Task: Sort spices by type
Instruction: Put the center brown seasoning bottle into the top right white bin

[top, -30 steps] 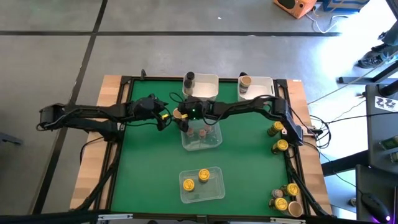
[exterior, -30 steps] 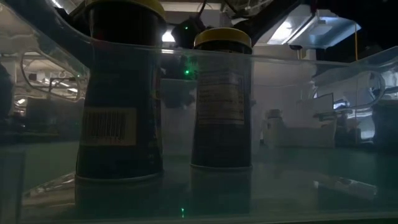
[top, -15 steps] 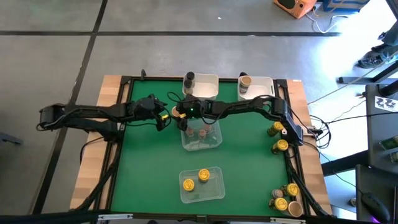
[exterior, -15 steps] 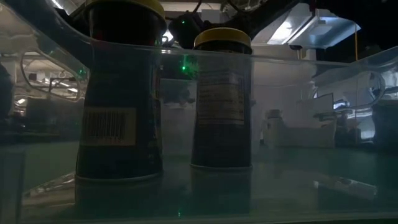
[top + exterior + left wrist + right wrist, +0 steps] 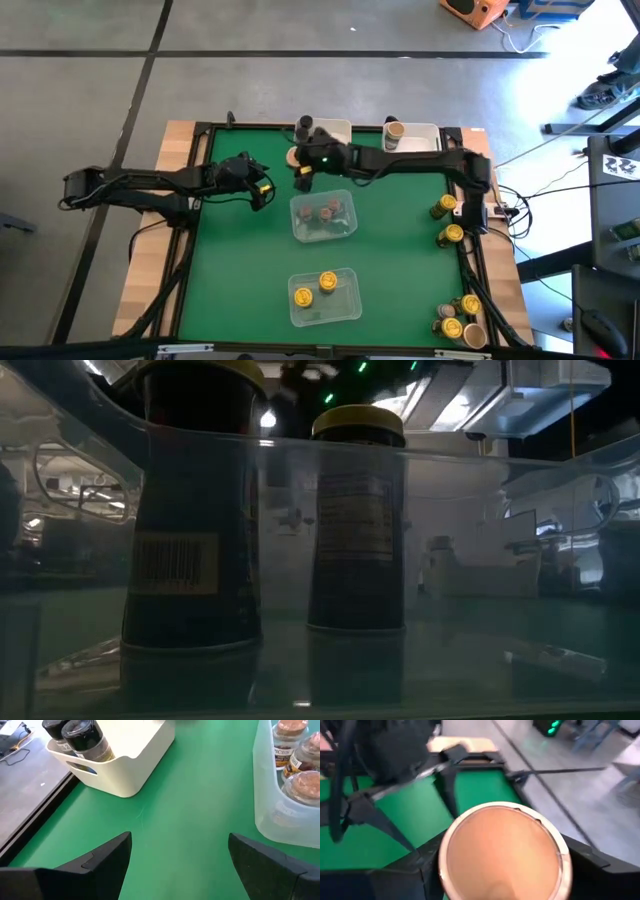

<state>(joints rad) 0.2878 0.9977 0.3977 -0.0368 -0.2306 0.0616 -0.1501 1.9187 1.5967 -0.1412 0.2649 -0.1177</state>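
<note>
The right claw (image 5: 300,168) grips a round tan-lidded spice jar (image 5: 502,851) above the green tabletop (image 5: 240,270) near its far edge, beside the white rectangular bin (image 5: 333,130). The left claw (image 5: 177,857) gapes wide over bare green felt.

Overhead view looks down; low view hugs table (image 5: 390,260).

Three reddish-brown-topped jars (image 5: 325,212) stand upright in a clear tray mid-table, and two yellow-lidded jars (image 5: 315,288) stand side by side in the tray nearer the front. More yellow-lidded jars (image 5: 447,220) are strung along the right edge, with a tan-lidded jar (image 5: 474,334) at the front corner. At the back, dark grey jars (image 5: 80,737) sit in one white bin, a tan-lidded one (image 5: 394,131) in the other, and another tan-topped jar (image 5: 502,851) is clasped in the right gripper (image 5: 303,170).
</note>
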